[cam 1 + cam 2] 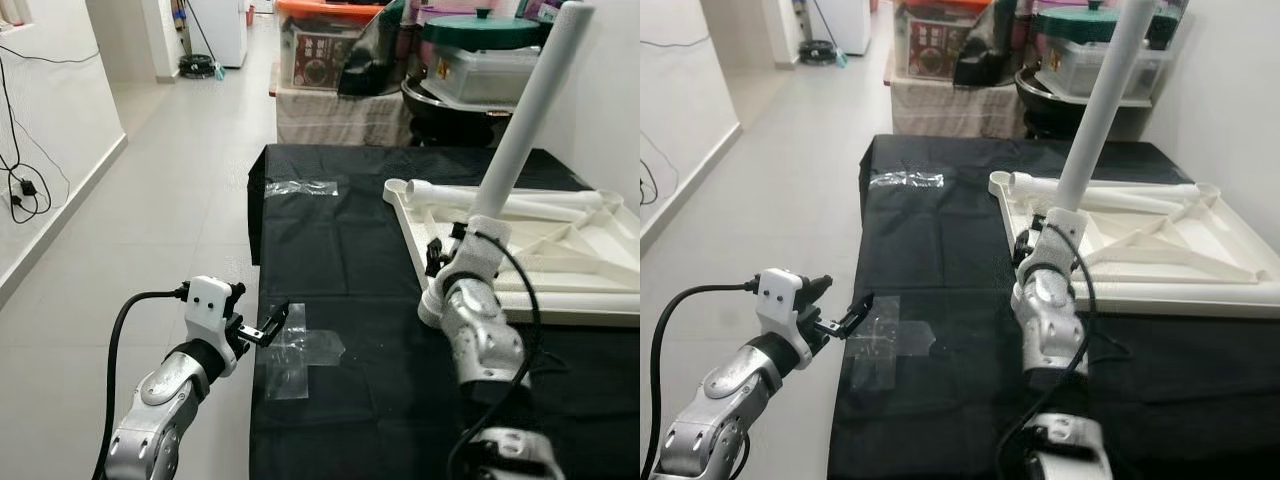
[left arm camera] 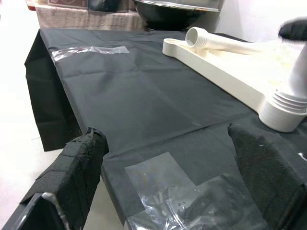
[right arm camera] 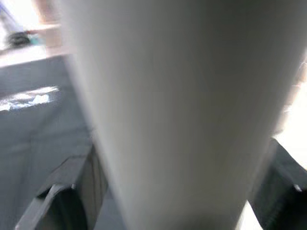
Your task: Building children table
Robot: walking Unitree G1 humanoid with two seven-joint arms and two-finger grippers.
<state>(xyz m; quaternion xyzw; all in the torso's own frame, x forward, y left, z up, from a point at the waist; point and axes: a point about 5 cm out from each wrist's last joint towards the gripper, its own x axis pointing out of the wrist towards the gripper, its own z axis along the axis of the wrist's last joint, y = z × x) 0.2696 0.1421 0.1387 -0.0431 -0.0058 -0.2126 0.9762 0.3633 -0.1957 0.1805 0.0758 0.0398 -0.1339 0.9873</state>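
Observation:
A white child's table top [image 1: 560, 303] lies upside down on the right of the black-covered table [image 1: 340, 250]. A white leg [image 1: 525, 120] stands tilted in its near-left corner socket [image 2: 288, 115]. My right gripper [image 1: 450, 248] is open around this leg low down, and the leg [image 3: 168, 115] runs between its fingers in the right wrist view. A second white leg [image 1: 500, 205] lies along the top's far rim. My left gripper [image 1: 265, 328] hovers open at the table's left edge, over a patch of clear tape [image 2: 168, 191], holding nothing.
Another strip of clear tape [image 1: 300, 188] sits at the cloth's far left. Behind the table are plastic bins [image 1: 330, 50] and a black bowl [image 1: 450, 100]. Tiled floor [image 1: 150, 200] opens to the left, with cables [image 1: 25, 190] along the wall.

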